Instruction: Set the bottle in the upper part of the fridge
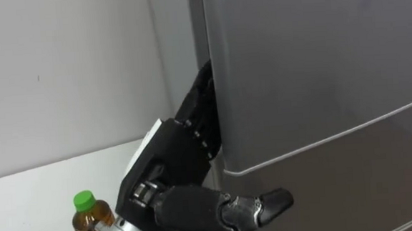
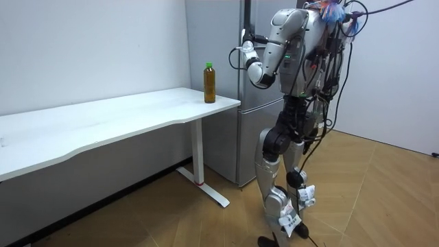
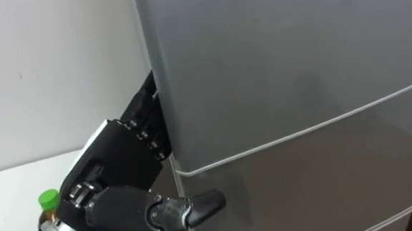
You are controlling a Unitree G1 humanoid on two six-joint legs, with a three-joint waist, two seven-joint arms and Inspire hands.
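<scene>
While the bottle [image 2: 209, 82] stands upright on the white table [image 2: 137, 113], at the corner nearest the fridge [image 1: 317, 66], neither hand holds it. It contains amber liquid and has a green cap [image 1: 84, 202]. In the eye views it sits at the lower left, with its lower part covered by the wrist of the left hand [image 1: 169, 161]. That hand is raised against the left edge of the fridge, level with the seam between the upper door [image 1: 309, 52] and the lower door [image 1: 339, 186]. The far end of the hand is hidden behind the edge of the upper door, but the hand is open, not closed on the door. It cannot be determined whether the upper door is shut or slightly open, as its left edge is partly masked by the hand. The table stands along a plain pale wall [image 1: 60, 67], with the grey fridge just beside its end. In the room view the robot stands upright on the wooden floor [image 2: 384, 206], close in front of the fridge, with the bottle at the room view's left of it.
</scene>
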